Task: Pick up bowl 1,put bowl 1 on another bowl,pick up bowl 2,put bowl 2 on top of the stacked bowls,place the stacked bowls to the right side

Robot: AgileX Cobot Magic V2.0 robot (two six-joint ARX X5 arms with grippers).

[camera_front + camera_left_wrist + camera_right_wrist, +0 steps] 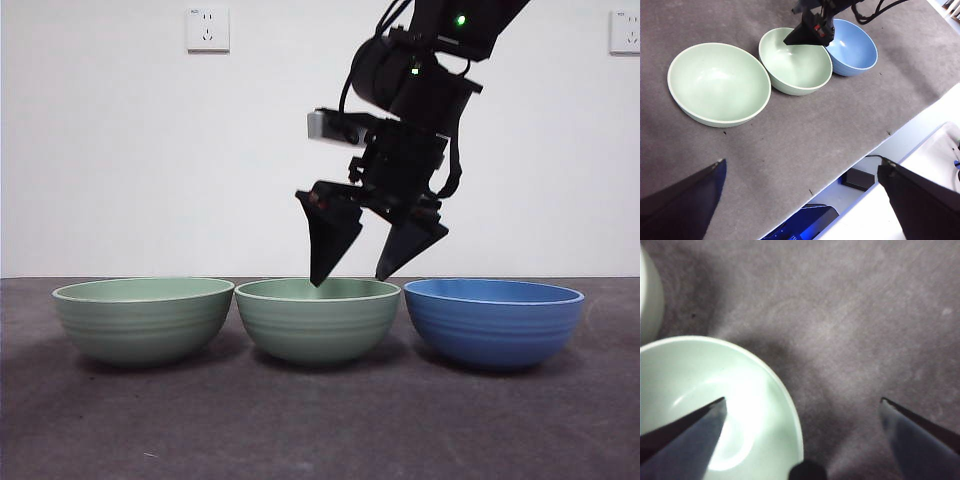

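Three ribbed bowls stand in a row on the grey mat. A pale green bowl (142, 320) (719, 82) is at the left, a second pale green bowl (317, 320) (795, 65) (715, 390) in the middle, and the blue bowl (493, 322) (852, 47) at the right. My right gripper (350, 280) (802, 400) is open just above the middle bowl's right rim. One jaw is over the bowl's inside, the other over the mat between it and the blue bowl. My left gripper (801, 162) is open and empty, high over the near part of the table.
The table's edge (880, 142) shows in the left wrist view, with a dark box (857, 179) on the floor beyond it. Two wall sockets (207, 29) (624, 31) are on the white wall behind. A pale rim of another bowl (647, 290) shows beside the right gripper.
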